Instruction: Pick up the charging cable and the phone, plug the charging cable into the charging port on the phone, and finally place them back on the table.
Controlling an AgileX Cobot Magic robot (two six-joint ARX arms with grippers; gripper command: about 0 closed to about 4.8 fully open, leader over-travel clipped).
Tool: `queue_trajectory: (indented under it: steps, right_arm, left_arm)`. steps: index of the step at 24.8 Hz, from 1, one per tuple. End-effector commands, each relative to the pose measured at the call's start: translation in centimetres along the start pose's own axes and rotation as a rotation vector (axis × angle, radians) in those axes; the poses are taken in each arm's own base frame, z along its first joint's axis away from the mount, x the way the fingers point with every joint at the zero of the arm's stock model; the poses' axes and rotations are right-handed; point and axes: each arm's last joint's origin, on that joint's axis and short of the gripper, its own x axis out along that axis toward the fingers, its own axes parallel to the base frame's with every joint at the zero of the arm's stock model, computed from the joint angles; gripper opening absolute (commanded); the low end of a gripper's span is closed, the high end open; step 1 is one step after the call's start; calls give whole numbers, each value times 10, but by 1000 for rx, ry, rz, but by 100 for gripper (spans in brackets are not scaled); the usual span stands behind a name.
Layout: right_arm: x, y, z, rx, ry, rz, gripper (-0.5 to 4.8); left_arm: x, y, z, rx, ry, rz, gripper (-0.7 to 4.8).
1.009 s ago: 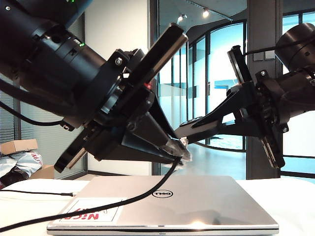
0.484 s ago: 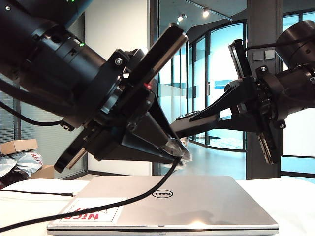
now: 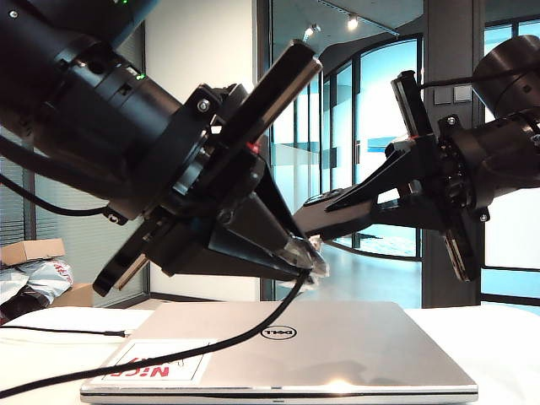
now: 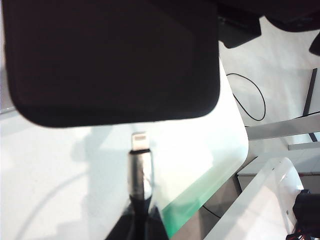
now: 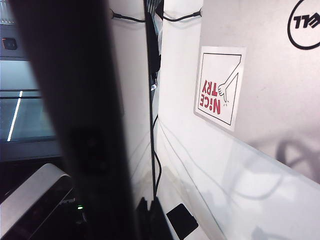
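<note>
Misalignment is the hazard judged here: the charging cable (image 4: 138, 172), pinched in the closed left gripper (image 3: 308, 253) at centre frame, sits just short of the phone (image 4: 112, 60) clamped by the right gripper (image 3: 325, 209), so its tip could scrape past the port.

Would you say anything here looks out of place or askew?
Nothing looks damaged or spilled. The left gripper holds the charging cable with its tip just short of the phone, not yet plugged in; the right gripper grips the phone above the closed laptop.
</note>
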Motion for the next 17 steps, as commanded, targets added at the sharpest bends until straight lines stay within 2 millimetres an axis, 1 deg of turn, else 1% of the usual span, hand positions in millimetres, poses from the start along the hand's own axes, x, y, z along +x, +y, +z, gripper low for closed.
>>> queue_trajectory:
  steps: [1,17]
  right_arm:
    - [-1,6,2,-47,16,44,-5]
    - [0,4,-1,-85,44,39,-5]
  left_arm:
    - [0,-1,1,5,-7,-7,-8]
    - [0,-1,1,5,-8,-8,-8]
